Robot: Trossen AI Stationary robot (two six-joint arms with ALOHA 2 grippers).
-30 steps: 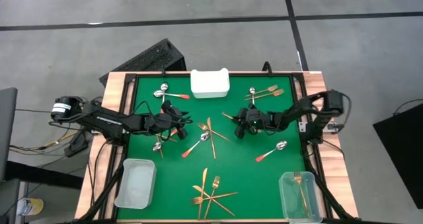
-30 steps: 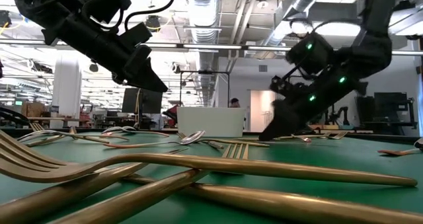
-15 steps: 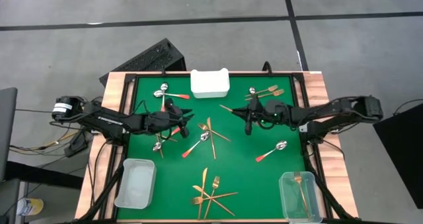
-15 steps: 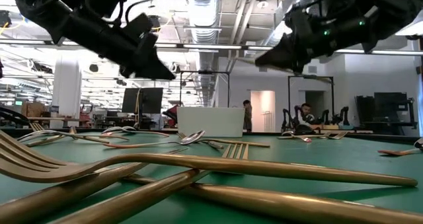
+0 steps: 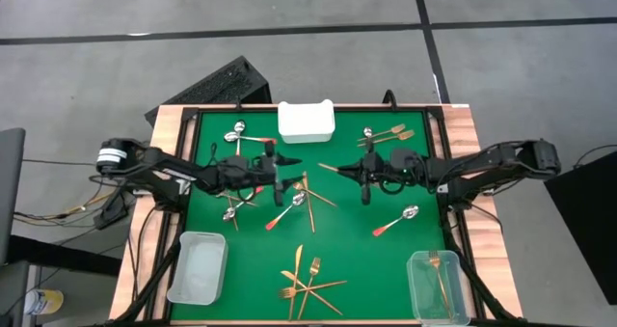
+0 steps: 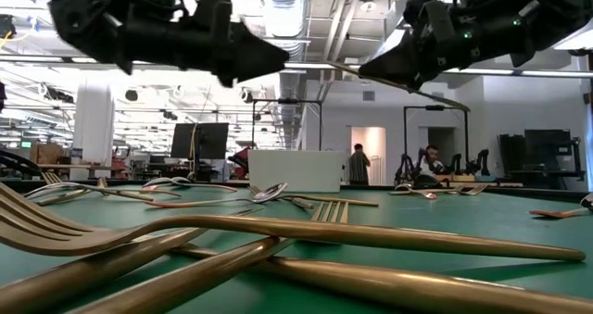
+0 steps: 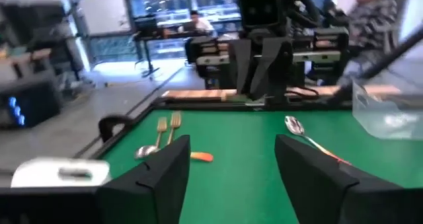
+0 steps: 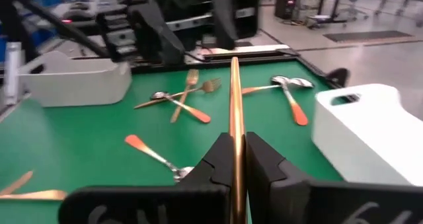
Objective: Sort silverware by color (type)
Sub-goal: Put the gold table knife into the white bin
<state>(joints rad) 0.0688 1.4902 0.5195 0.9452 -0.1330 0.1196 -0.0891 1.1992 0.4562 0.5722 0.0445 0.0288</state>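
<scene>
While the right gripper [image 8: 236,159] clamps a slim gold knife [image 8: 235,112] aloft at the mat's three o'clock and the left gripper [image 5: 277,166] hangs spread apart near centre, six red-handled spoons [image 5: 289,211] and scattered gold silverware [image 5: 307,282] lie around, one fork [image 5: 438,272] in the five o'clock bin [image 5: 416,293].

A white tray [image 5: 307,121] and two clear bins [image 5: 198,267] sit on green felt [image 5: 357,255].

Silverware scattered on green mat. Gold knife [image 8: 235,112] held clamped in right gripper [image 5: 365,168], raised off mat. Red-handled spoons [image 5: 285,212] lain at centre, right, far-left corner. Gold pieces [image 5: 307,284] crossed in near pile. Gold fork [image 5: 437,269] lain in near-right bin.
</scene>
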